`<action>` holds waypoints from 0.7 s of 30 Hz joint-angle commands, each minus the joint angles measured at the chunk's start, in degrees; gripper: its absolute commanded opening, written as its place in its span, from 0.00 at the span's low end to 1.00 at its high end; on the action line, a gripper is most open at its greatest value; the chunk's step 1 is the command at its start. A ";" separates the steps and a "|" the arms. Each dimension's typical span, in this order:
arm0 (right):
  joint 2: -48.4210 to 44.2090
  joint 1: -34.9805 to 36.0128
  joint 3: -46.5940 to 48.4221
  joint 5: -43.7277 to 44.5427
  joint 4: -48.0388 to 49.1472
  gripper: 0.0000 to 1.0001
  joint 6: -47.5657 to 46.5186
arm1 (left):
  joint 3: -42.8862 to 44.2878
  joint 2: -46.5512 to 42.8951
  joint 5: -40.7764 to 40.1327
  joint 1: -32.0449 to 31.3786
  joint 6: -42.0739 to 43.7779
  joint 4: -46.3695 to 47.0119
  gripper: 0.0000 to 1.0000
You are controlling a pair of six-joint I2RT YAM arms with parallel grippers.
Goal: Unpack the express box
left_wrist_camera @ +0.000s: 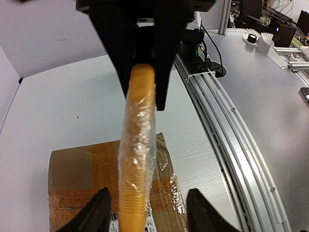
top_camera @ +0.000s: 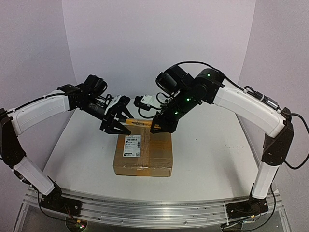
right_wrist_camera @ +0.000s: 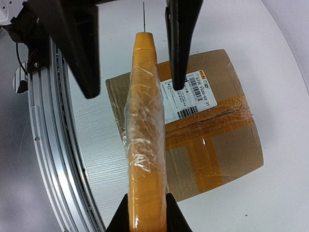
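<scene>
The express box (top_camera: 145, 155) lies flat on the table, brown cardboard with tan tape and a white barcode label (top_camera: 131, 145). It also shows in the left wrist view (left_wrist_camera: 82, 179) and the right wrist view (right_wrist_camera: 217, 145). My right gripper (top_camera: 157, 126) (right_wrist_camera: 146, 203) is shut on the handle of a yellow-orange utility knife (right_wrist_camera: 145, 121) wrapped in clear film, held in the air above the box's far edge. My left gripper (top_camera: 118, 126) (left_wrist_camera: 148, 193) is open, its fingers on either side of the knife's other end (left_wrist_camera: 137, 145) without touching it.
An aluminium rail (top_camera: 145, 210) runs along the near table edge and shows in the left wrist view (left_wrist_camera: 227, 121). White walls enclose the table at the back and sides. Both arms meet above the box's far side.
</scene>
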 commanded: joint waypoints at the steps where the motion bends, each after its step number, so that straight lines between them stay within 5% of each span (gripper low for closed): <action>1: 0.05 0.76 2.05 -0.48 -0.22 0.00 -1.74 | 3.32 0.24 -1.84 -0.24 -1.05 0.24 0.38; 9: -0.54 0.79 0.58 -0.08 -0.21 0.00 -0.67 | 3.08 -0.69 1.36 -0.24 -1.06 0.28 0.01; 13: -1.15 0.53 -0.21 -1.16 1.61 0.01 2.44 | 0.71 -2.15 3.00 -0.24 -3.67 3.37 0.00; 14: -1.76 0.25 -0.97 -1.48 3.09 0.06 3.84 | -0.85 -3.06 3.45 -0.24 -5.68 5.73 0.00; 18: -7.35 -3.14 -10.75 -8.75 16.84 0.65 11.18 | -9.77 -8.34 7.59 -0.25 -12.14 16.99 0.00; 21: -12.36 -4.65 -19.70 -13.19 27.44 0.95 15.74 | -13.78 -10.66 9.85 -0.24 -20.24 24.72 0.00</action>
